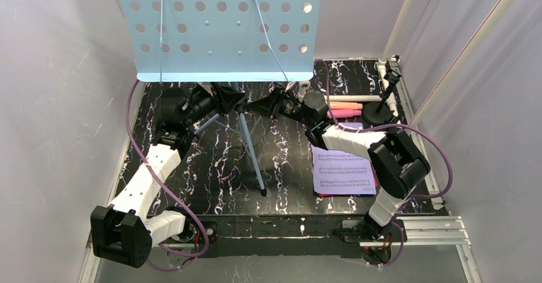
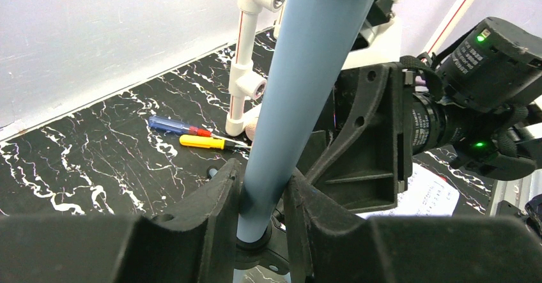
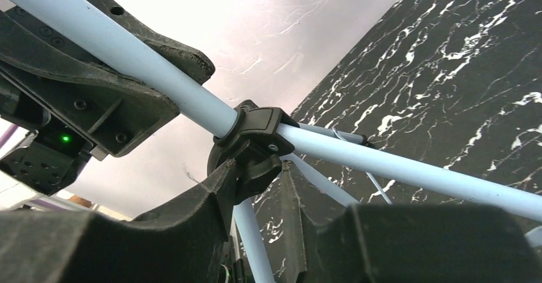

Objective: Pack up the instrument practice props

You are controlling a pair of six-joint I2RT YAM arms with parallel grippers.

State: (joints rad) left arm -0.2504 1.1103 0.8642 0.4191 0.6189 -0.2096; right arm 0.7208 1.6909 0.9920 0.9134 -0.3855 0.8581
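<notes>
The pale-blue perforated music rack (image 1: 220, 27) stands at the back on its tripod legs (image 1: 252, 155). My left gripper (image 1: 231, 101) is shut on the stand's pale-blue pole (image 2: 287, 104), its fingertips (image 2: 263, 193) just above the black collar. My right gripper (image 1: 257, 106) faces it from the right and is shut on that black collar (image 3: 252, 142), fingertips (image 3: 259, 174) on either side. A lavender sheet-music page (image 1: 342, 171) lies at the right over a red page (image 1: 335, 195). A pink microphone (image 1: 345, 112), a beige one (image 1: 351, 98) and a black round-based holder (image 1: 381, 110) lie at the back right.
A white PVC pipe frame (image 2: 246, 72) stands at the back right corner. A blue screwdriver (image 2: 172, 126) and a yellow one (image 2: 201, 142) lie on the black marbled table (image 1: 211, 168) near it. White walls close in left, back and right.
</notes>
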